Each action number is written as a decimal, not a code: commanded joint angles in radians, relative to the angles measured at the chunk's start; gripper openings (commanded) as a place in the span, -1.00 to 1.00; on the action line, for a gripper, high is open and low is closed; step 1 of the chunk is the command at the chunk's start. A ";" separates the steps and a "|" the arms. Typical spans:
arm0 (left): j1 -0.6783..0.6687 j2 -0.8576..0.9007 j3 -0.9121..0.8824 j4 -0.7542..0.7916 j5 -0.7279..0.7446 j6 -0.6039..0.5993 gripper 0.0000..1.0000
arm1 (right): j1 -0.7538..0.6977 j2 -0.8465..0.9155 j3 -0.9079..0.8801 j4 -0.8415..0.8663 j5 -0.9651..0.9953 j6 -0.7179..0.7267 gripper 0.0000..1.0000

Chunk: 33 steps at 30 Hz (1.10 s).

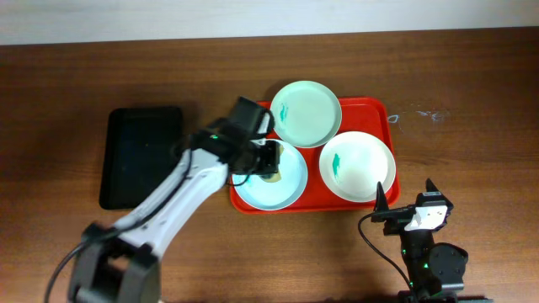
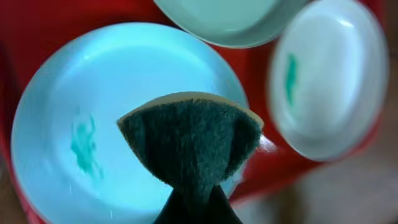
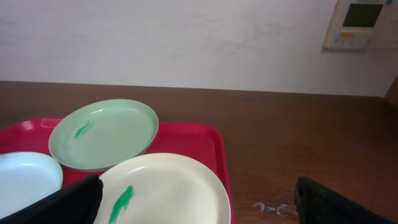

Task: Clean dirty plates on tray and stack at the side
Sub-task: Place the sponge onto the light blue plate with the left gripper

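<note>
The red tray [image 1: 370, 103] holds three plates. A mint plate [image 1: 306, 113] with a teal smear lies at its far side. A white plate [image 1: 357, 165] with a green smear lies at its right. A pale bluish plate [image 1: 261, 192] lies at the tray's near left. My left gripper [image 1: 268, 160] is shut on a dark green sponge [image 2: 189, 146], which hangs over the bluish plate [image 2: 74, 93] beside its teal smear [image 2: 84, 146]. My right gripper [image 1: 406, 192] stands open over the table just off the tray's near right corner. Its view faces the white plate [image 3: 161, 186] and the mint plate [image 3: 106, 134].
A narrow black tray [image 1: 141, 156] lies on the wooden table left of the red tray. Small pale marks [image 1: 429, 115] dot the wood to the right of the red tray. A wall with a control panel [image 3: 364, 22] stands behind the table.
</note>
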 commanded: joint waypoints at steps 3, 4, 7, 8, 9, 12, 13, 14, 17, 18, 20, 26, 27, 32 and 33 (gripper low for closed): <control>-0.004 0.109 -0.009 0.061 -0.088 -0.032 -1.00 | 0.006 -0.007 -0.007 -0.004 0.009 0.004 0.97; -0.004 0.122 -0.009 0.064 -0.088 -0.032 -1.00 | 0.006 -0.007 -0.007 -0.004 0.009 0.004 0.97; -0.004 0.163 -0.009 0.066 -0.087 -0.080 -1.00 | 0.006 -0.007 -0.007 -0.004 0.009 0.004 0.97; -0.005 0.178 -0.009 0.066 -0.083 -0.113 -0.97 | 0.006 -0.007 -0.007 -0.004 0.009 0.004 0.97; -0.006 0.189 -0.009 0.067 -0.083 -0.142 -0.88 | 0.006 -0.007 -0.007 -0.004 0.009 0.004 0.97; -0.016 0.217 -0.009 0.067 -0.076 -0.171 -0.91 | 0.006 -0.007 -0.007 -0.004 0.009 0.004 0.97; -0.018 0.220 -0.009 0.066 -0.076 -0.171 -0.88 | 0.006 -0.007 -0.007 -0.004 0.009 0.004 0.97; -0.019 0.221 -0.009 0.066 -0.075 -0.171 -0.59 | 0.006 -0.007 -0.007 -0.004 0.009 0.004 0.97; -0.018 0.220 -0.006 0.065 -0.068 -0.170 0.52 | 0.006 -0.007 -0.007 -0.004 0.009 0.004 0.97; -0.016 0.220 0.002 0.057 -0.052 -0.168 0.59 | 0.006 -0.007 -0.007 -0.004 0.009 0.004 0.97; -0.004 0.211 0.032 0.039 0.023 -0.112 0.64 | 0.006 -0.007 -0.007 -0.004 0.009 0.004 0.97; 0.075 0.105 0.190 -0.130 0.082 -0.059 0.64 | 0.006 -0.007 -0.007 -0.004 0.009 0.004 0.97; 0.087 0.087 0.204 -0.146 0.081 -0.058 0.64 | 0.006 -0.007 -0.007 -0.004 0.009 0.004 0.97; 0.198 -0.065 0.239 -0.228 0.010 0.089 0.98 | 0.006 -0.007 -0.007 -0.004 0.009 0.004 0.97; 0.215 -0.083 0.239 -0.250 -0.035 0.102 0.98 | 0.006 -0.007 -0.007 -0.004 0.009 0.004 0.97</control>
